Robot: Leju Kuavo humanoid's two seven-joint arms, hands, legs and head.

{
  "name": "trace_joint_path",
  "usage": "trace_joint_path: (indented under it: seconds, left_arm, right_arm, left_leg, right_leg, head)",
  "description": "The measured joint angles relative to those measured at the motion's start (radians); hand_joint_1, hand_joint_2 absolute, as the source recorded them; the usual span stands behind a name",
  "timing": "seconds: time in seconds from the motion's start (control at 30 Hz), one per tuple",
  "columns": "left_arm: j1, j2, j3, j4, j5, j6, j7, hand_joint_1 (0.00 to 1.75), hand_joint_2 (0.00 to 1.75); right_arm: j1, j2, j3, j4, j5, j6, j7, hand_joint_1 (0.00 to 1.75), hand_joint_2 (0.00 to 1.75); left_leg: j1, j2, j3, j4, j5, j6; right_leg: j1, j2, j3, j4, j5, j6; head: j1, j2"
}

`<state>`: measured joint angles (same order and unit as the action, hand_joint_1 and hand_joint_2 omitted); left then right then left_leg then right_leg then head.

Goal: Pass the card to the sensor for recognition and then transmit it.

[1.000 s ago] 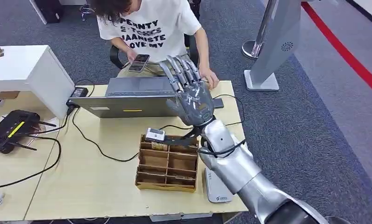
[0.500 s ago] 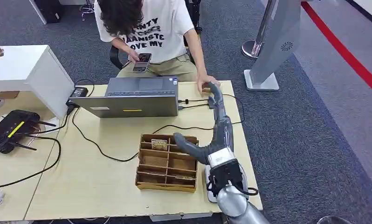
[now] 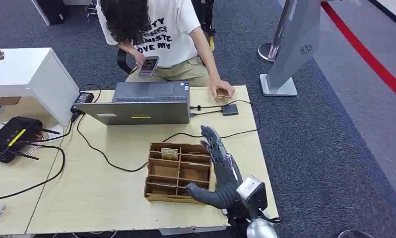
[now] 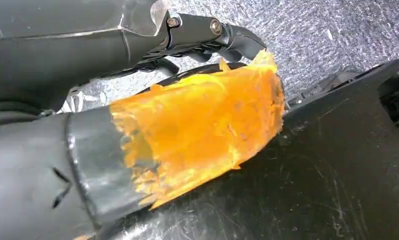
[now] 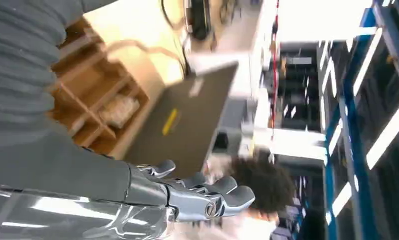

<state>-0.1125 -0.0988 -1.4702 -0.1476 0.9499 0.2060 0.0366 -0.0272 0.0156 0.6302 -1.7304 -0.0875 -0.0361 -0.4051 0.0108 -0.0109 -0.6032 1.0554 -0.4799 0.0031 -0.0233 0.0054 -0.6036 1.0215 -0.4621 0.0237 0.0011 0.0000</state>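
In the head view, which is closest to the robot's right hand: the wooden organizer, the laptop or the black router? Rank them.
From the right hand:
1. Wooden organizer, right beside it, on its left.
2. Laptop, farther back on the table.
3. Black router, far left.

Right arm (image 3: 255, 225): cut off by the head view's bottom edge.
Person (image 3: 156, 34): we lose the head at the top edge.
Right wrist view: we find the laptop (image 5: 187, 120) blurred.
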Motion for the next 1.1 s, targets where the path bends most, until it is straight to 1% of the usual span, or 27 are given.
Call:
trace_joint_path:
  seconds: [0.17,0.2,0.23,0.4,0.57,0.6,0.63,0.73,0.83,0.87,0.93,1.0,1.07,1.1]
  left_arm:
    - [0.001,0.002,0.000,0.000,-0.005,-0.002,0.002,0.00,0.00]
    - [0.000,0.002,0.000,0.000,-0.007,-0.003,0.003,0.00,0.00]
    - [0.000,0.003,0.000,0.000,-0.007,-0.003,0.003,0.00,0.00]
    - [0.000,0.006,0.000,0.000,-0.008,-0.006,0.003,0.00,0.00]
    - [0.000,0.006,0.000,0.000,-0.008,-0.006,0.003,0.00,0.00]
    - [0.000,0.006,0.000,0.000,-0.008,-0.006,0.003,0.00,0.00]
    - [0.000,0.006,0.000,0.000,-0.009,-0.007,0.003,0.00,0.00]
    - [0.000,0.006,0.000,0.000,-0.013,-0.013,0.004,0.00,0.00]
    - [0.000,0.006,0.000,0.000,-0.015,-0.016,0.006,0.00,0.00]
    - [0.000,0.007,0.000,0.000,-0.015,-0.018,0.006,0.00,0.00]
    - [0.000,0.007,0.000,0.000,-0.016,-0.018,0.006,0.00,0.00]
    - [0.000,0.008,0.000,0.000,-0.014,-0.018,0.008,0.00,0.00]
    - [0.000,0.008,0.000,0.000,-0.010,-0.018,0.008,0.00,0.00]
    - [0.000,0.008,0.000,0.000,-0.006,-0.017,0.008,0.00,0.00]
  right_arm:
    - [0.014,-0.034,0.026,0.008,-0.173,0.218,-0.012,0.00,0.00]
    - [0.014,-0.045,0.031,0.012,-0.195,0.256,-0.019,0.00,0.00]
    - [0.013,-0.054,0.033,0.019,-0.205,0.276,-0.024,0.00,0.00]
    - [0.010,-0.076,0.034,0.040,-0.215,0.289,-0.028,0.00,0.00]
    - [0.009,-0.087,0.035,0.053,-0.217,0.290,-0.031,0.00,0.00]
    - [0.009,-0.088,0.035,0.055,-0.221,0.300,-0.031,0.00,0.00]
    - [0.008,-0.089,0.036,0.056,-0.228,0.318,-0.031,0.00,0.00]
    - [0.003,-0.097,0.046,0.064,-0.244,0.411,-0.041,0.00,0.00]
    - [0.002,-0.104,0.057,0.075,-0.247,0.485,-0.055,0.00,0.00]
    - [0.001,-0.106,0.061,0.079,-0.247,0.503,-0.058,0.00,1.75]
    - [-0.001,-0.109,0.065,0.085,-0.247,0.519,-0.060,0.00,1.75]
    - [-0.003,-0.112,0.069,0.092,-0.240,0.517,-0.059,0.00,1.75]
    - [-0.006,-0.114,0.074,0.100,-0.219,0.498,-0.057,0.00,1.75]
    - [-0.006,-0.115,0.075,0.102,-0.199,0.475,-0.055,0.00,1.75]
  left_leg:
    - [0.000,0.000,0.000,0.000,0.000,0.000]
    - [0.000,0.000,0.000,0.000,0.000,0.000]
    - [0.000,0.000,0.000,0.000,0.000,0.000]
    - [0.000,0.000,0.000,0.000,0.000,0.000]
    - [0.000,0.000,0.000,0.000,0.000,0.000]
    - [0.000,0.000,0.000,0.000,0.000,0.000]
    - [0.000,0.000,0.000,0.000,0.000,0.000]
    - [0.000,0.000,0.000,0.000,0.000,0.000]
    - [0.000,0.000,0.000,0.000,0.000,0.000]
    - [0.000,0.000,0.000,0.000,0.000,0.000]
    - [0.000,0.000,0.000,0.000,0.000,0.000]
    - [0.000,0.000,0.000,0.000,0.000,0.000]
    - [0.000,0.000,0.000,0.000,0.000,0.000]
    - [0.000,0.000,0.000,0.000,0.000,0.000]
  right_leg:
    - [0.000,0.000,0.000,0.000,0.000,0.000]
    - [0.000,0.000,0.000,0.000,0.000,0.000]
    - [0.000,0.000,0.000,0.000,0.000,0.000]
    - [0.000,0.000,0.000,0.000,0.000,0.000]
    - [0.000,0.000,0.000,0.000,0.000,0.000]
    - [0.000,0.000,0.000,0.000,0.000,0.000]
    - [0.000,0.000,0.000,0.000,0.000,0.000]
    - [0.000,0.000,0.000,0.000,0.000,0.000]
    - [0.000,0.000,0.000,0.000,0.000,0.000]
    - [0.000,0.000,0.000,0.000,0.000,0.000]
    - [0.000,0.000,0.000,0.000,0.000,0.000]
    - [0.000,0.000,0.000,0.000,0.000,0.000]
    - [0.000,0.000,0.000,0.000,0.000,0.000]
    - [0.000,0.000,0.000,0.000,0.000,0.000]
  head:
    - [0.000,0.000]
    - [0.000,0.000]
    - [0.000,0.000]
    - [0.000,0.000]
    - [0.000,0.000]
    - [0.000,0.000]
    - [0.000,0.000]
    - [0.000,0.000]
    - [0.000,0.000]
    - [0.000,0.000]
    - [0.000,0.000]
    - [0.000,0.000]
    - [0.000,0.000]
    - [0.000,0.000]
